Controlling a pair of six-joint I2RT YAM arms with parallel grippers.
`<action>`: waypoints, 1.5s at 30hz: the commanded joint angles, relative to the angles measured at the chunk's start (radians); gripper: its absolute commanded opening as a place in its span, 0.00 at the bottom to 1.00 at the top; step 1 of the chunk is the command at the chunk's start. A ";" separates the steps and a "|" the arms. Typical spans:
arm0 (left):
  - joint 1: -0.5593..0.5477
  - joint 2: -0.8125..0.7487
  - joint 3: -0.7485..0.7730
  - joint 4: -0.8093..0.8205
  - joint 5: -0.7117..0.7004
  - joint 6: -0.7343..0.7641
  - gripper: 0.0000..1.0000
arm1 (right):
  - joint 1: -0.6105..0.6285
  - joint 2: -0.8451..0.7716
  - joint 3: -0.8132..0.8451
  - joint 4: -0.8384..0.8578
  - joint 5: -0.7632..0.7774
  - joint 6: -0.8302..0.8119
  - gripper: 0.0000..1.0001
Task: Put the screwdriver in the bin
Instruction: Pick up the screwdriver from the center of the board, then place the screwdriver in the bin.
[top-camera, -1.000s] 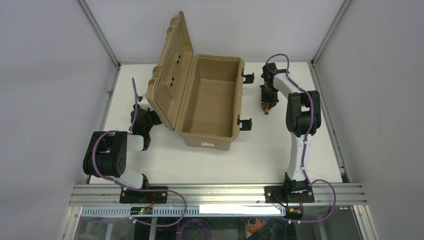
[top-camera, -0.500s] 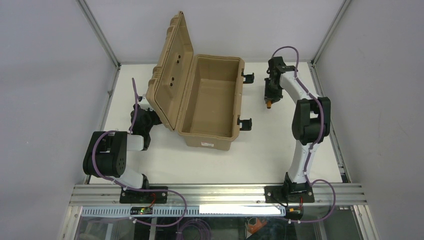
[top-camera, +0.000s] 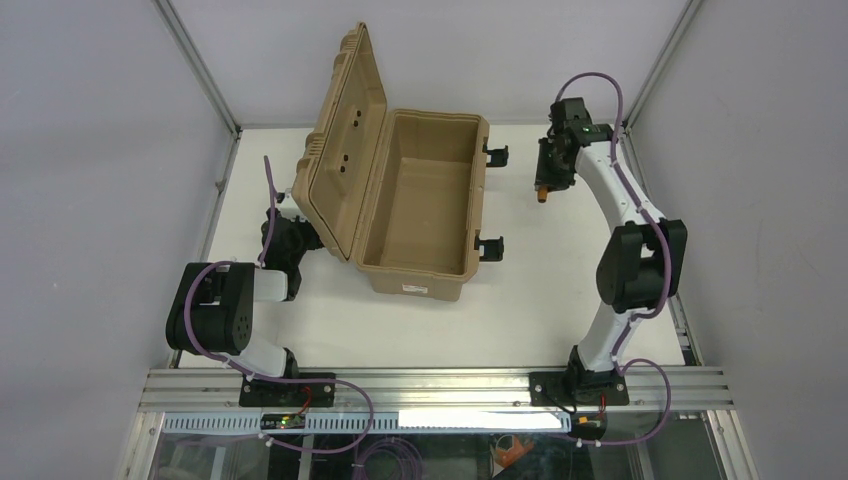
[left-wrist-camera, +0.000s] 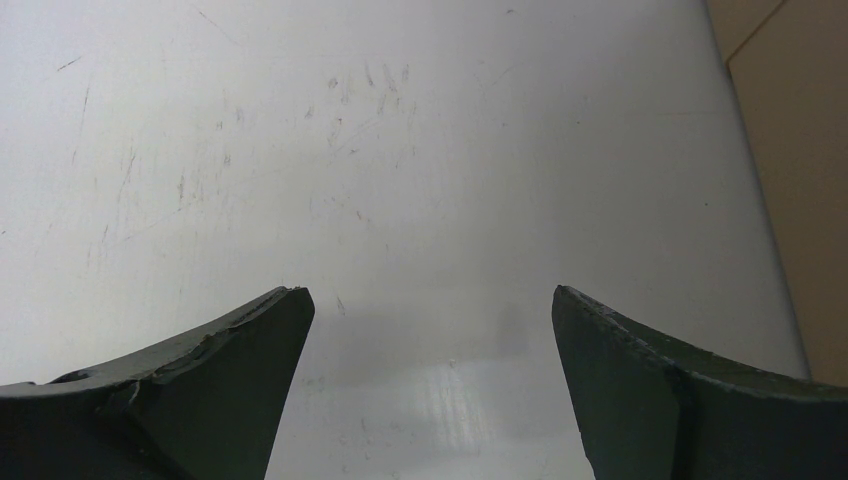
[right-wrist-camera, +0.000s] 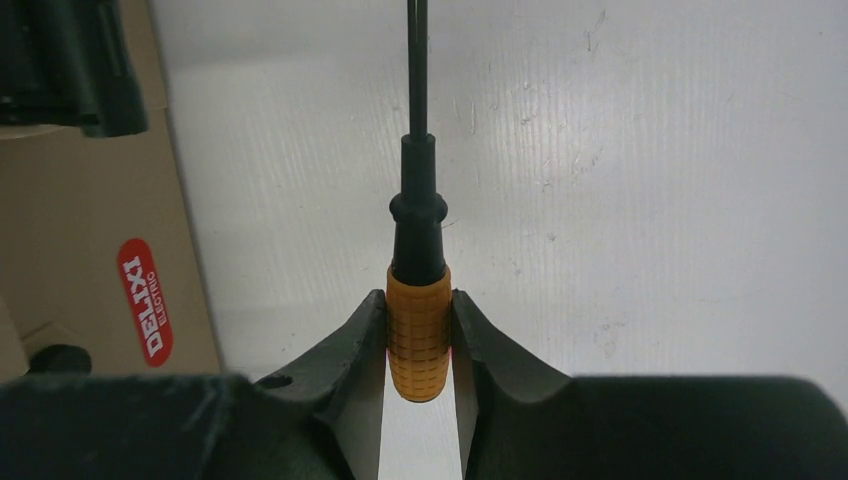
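Note:
The bin (top-camera: 420, 205) is a tan case standing open in the middle of the table, lid (top-camera: 340, 150) raised on its left side, inside bare. My right gripper (top-camera: 545, 185) is shut on the screwdriver's orange handle (right-wrist-camera: 418, 340) and holds it off the table, to the right of the bin near its far latch (top-camera: 495, 153). The black shaft (right-wrist-camera: 417, 60) points away from the wrist over white table. The orange tip shows in the top view (top-camera: 541, 196). My left gripper (left-wrist-camera: 430, 310) is open and empty over bare table, left of the bin's lid (top-camera: 290, 240).
A second black latch (top-camera: 490, 246) sticks out of the bin's right side near its front. The bin's wall with a red label (right-wrist-camera: 145, 300) is at the left of the right wrist view. Frame posts and walls ring the table.
My right arm has lifted the screwdriver and carried it toward the back of the table, stretching taller. The left arm and the bin have not moved.

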 joint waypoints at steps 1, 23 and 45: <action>0.005 -0.031 -0.004 0.038 0.022 -0.011 0.99 | -0.005 -0.100 0.038 -0.015 -0.032 0.026 0.00; 0.005 -0.031 -0.004 0.038 0.022 -0.011 0.99 | 0.097 -0.215 0.204 -0.083 -0.126 0.124 0.00; 0.005 -0.031 -0.004 0.039 0.022 -0.011 0.99 | 0.400 -0.077 0.412 -0.139 0.036 0.253 0.00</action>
